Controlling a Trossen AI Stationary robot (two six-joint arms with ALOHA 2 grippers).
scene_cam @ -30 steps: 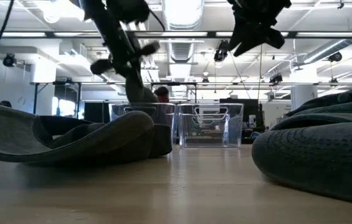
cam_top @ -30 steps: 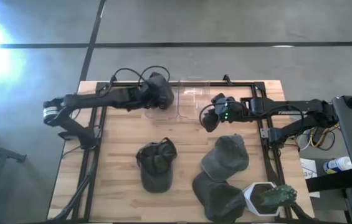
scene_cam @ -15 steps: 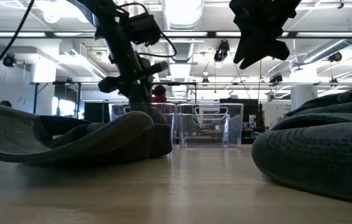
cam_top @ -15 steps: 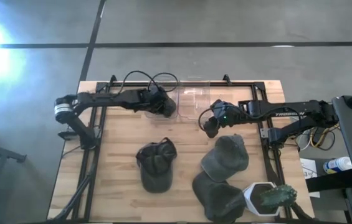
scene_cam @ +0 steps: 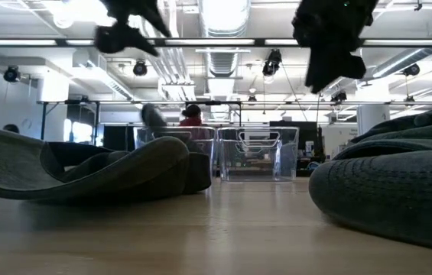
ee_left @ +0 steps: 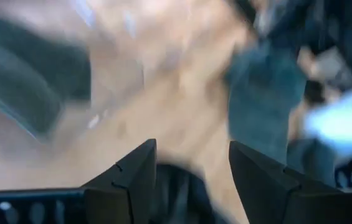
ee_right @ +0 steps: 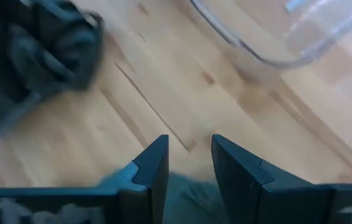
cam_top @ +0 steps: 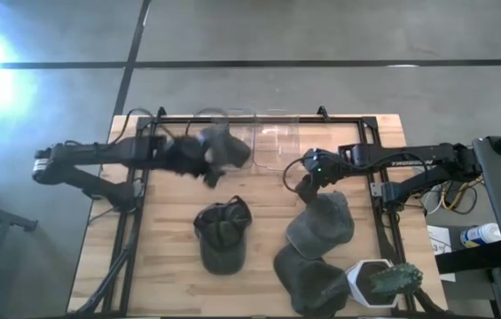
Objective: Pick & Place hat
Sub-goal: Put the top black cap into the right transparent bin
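Observation:
A dark grey hat (cam_top: 225,144) lies in the left clear bin (cam_top: 238,133) at the table's far side; in the low view a part of it (scene_cam: 153,116) sticks up over the bin's rim. My left gripper (cam_top: 204,167) hovers open just near and left of that bin, its fingers (ee_left: 135,180) empty. Another hat (cam_top: 222,234) lies mid-table, and two more (cam_top: 321,223) (cam_top: 308,280) lie at the right. My right gripper (cam_top: 304,184) hangs open above the far edge of the upper right hat, well clear of the table in the low view (scene_cam: 330,65).
A second clear bin (cam_top: 273,142) stands right of the first. A white pot with a green plant (cam_top: 381,282) sits at the near right corner. Black frame rails (cam_top: 376,190) run along the table's sides. Bare wood lies between the bins and the hats.
My left gripper has opened and let go of the hat, which has dropped into the left bin. The gripper has then drawn back toward the table's left and near side and risen. My right gripper has moved toward the near edge, over the right hat.

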